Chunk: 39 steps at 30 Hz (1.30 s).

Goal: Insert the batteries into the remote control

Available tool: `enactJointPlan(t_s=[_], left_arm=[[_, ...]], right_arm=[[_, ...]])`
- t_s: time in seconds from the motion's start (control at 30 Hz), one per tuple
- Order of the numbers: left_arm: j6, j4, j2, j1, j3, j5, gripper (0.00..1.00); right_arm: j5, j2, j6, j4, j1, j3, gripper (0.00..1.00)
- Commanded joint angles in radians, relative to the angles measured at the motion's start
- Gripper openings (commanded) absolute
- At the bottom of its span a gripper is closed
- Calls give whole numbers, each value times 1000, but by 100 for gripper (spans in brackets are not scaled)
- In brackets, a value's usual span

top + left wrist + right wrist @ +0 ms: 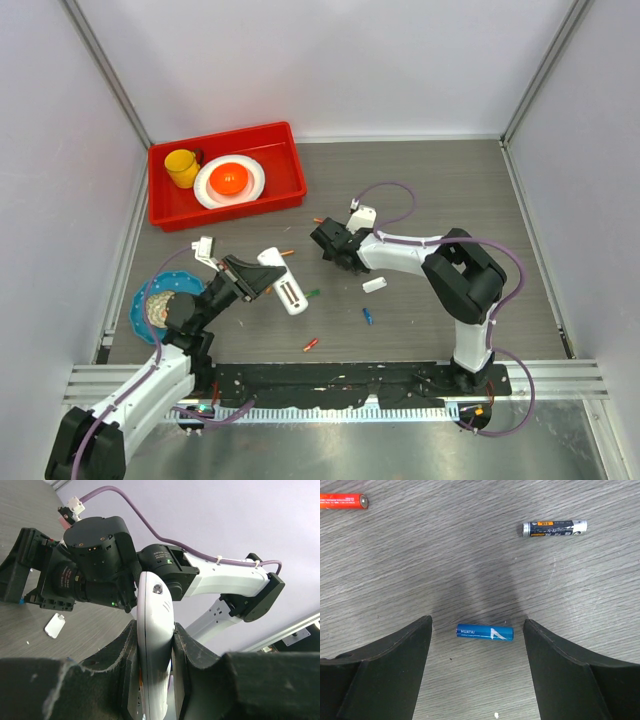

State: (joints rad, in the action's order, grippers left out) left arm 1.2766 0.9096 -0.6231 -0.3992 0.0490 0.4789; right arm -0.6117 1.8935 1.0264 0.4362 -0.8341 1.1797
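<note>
My left gripper (262, 277) is shut on the white remote control (292, 297) and holds it above the table. In the left wrist view the remote (155, 610) stands edge-on, clamped between both dark fingers (197, 650). My right gripper (328, 240) is open and low over the table. In the right wrist view a blue battery (485, 632) lies on the table between its spread fingers (395, 660), touching neither. A dark battery (554, 528) and an orange battery (342, 501) lie farther off. More batteries lie scattered: orange (287, 253), green (312, 294), blue (367, 316), red (311, 345).
A short white cover piece (374, 284) lies on the table by the right arm; it also shows in the left wrist view (55, 625). A red bin (285, 140) with a yellow cup and a plate stands at the back left. A blue plate (145, 300) lies at the left edge.
</note>
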Motion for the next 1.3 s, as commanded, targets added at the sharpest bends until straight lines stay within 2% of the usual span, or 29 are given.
enactJointPlan(t_s=[0.0,0.5,0.77,1.1,1.2,1.27], left_arm=[[-10,81,14,-6,-84,-19,1],[-10,2,19,-7,-75,-33,1],[-13,-26,29,-7,-77,-40,0],[-16,-49,37,-6,-78,-45,0],[-16,-55,40,-6,-78,-46,1],[-17,-58,40,-6,-78,-46,0]], right_arm=[[-11,-10,1,-10,0,-11,79],[-10,-10,4,-10,1,-35,70],[-8,-1,7,-2,1,-37,59],[-6,3,9,7,-5,-43,59],[-8,-1,4,7,-8,-45,54],[-10,-5,0,7,-13,-48,47]])
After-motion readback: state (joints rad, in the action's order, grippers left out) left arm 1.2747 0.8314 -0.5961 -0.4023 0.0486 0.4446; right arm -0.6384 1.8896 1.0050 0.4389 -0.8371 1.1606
